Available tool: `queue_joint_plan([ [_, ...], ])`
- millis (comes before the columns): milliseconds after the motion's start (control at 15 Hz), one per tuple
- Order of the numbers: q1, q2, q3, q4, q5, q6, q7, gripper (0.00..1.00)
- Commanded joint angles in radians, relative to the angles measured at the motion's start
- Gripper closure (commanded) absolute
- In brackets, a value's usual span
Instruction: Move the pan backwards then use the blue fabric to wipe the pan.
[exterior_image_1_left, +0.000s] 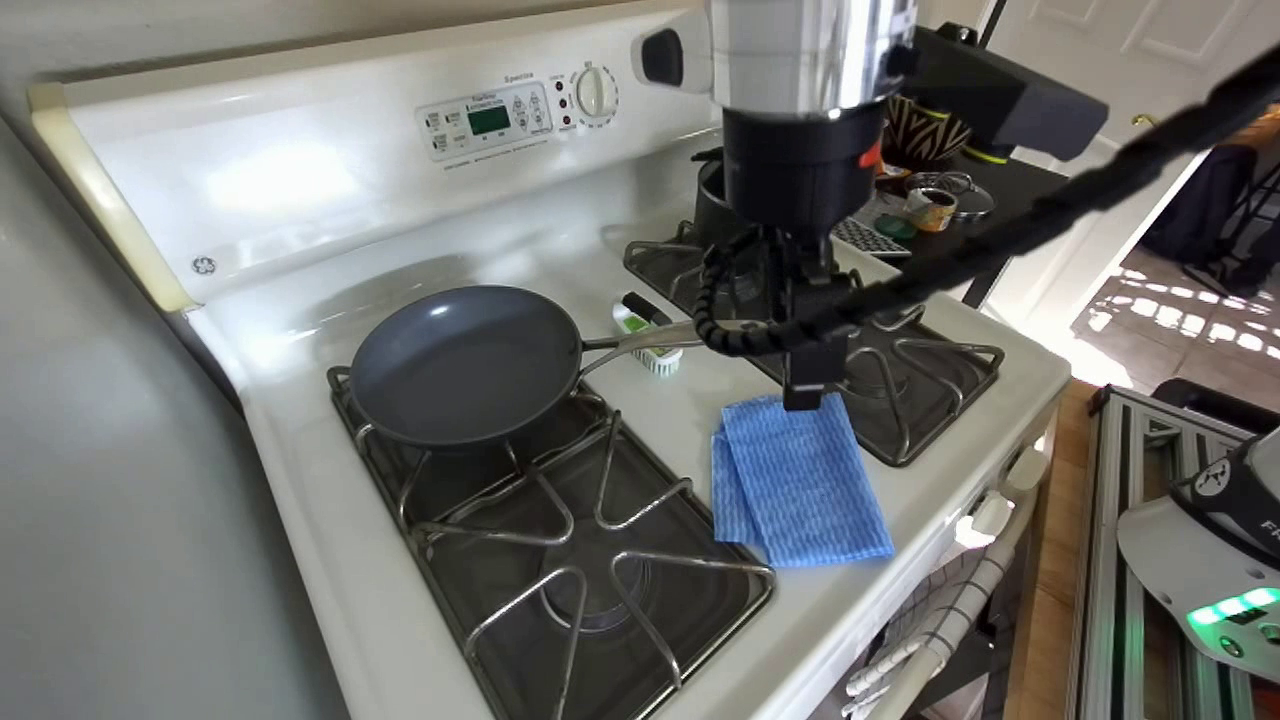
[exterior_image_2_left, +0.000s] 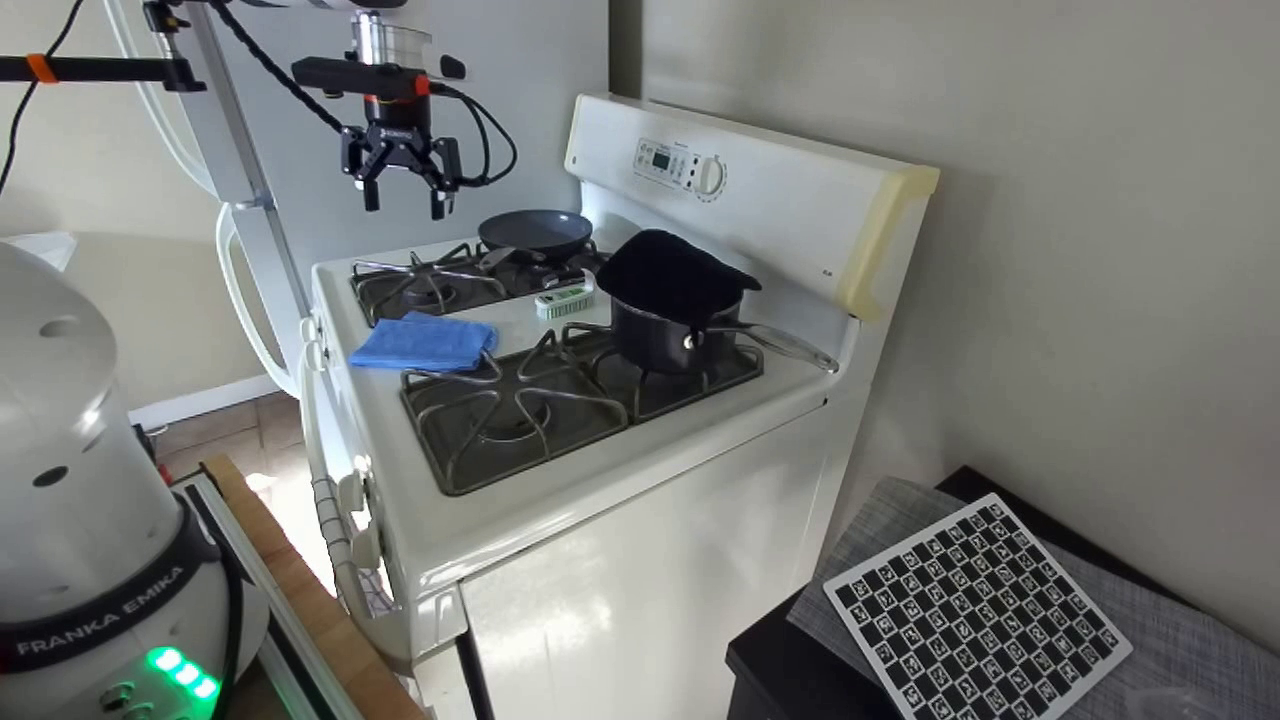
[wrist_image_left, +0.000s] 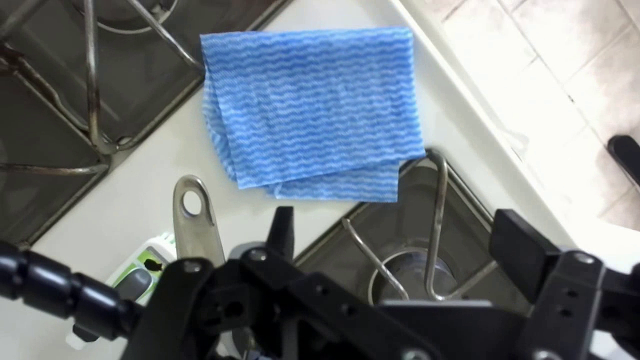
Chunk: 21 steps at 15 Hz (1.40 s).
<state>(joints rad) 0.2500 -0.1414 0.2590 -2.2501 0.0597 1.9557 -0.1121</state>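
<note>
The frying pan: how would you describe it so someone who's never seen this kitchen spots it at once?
Start at the white stove, with its upright control panel along the back. Facing that panel, look to the stove's rear left: there sits the frying pan. Unlike the deep black pot at the rear right, it is wide and shallow, dark grey inside.

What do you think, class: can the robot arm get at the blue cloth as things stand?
Probably yes: the claw hangs open above the stove, and in the wrist view nothing covers the blue cloth.
</note>
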Motion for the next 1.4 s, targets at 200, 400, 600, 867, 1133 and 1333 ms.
queue_joint_plan([
  [200,0.004,0.002,-0.005,-0.001,-0.002,0.004,-0.006,0.00],
  [400,0.000,0.000,-0.003,-0.015,-0.033,0.026,0.009,0.00],
  [600,0.007,-0.021,0.010,-0.085,-0.123,0.064,-0.006,0.00],
  [867,0.021,-0.048,0.023,-0.195,-0.182,0.178,0.003,0.00],
  [1133,0.024,-0.070,0.020,-0.318,-0.160,0.367,0.053,0.00],
  [1333,0.017,-0.082,0.018,-0.389,-0.170,0.468,0.088,0.00],
])
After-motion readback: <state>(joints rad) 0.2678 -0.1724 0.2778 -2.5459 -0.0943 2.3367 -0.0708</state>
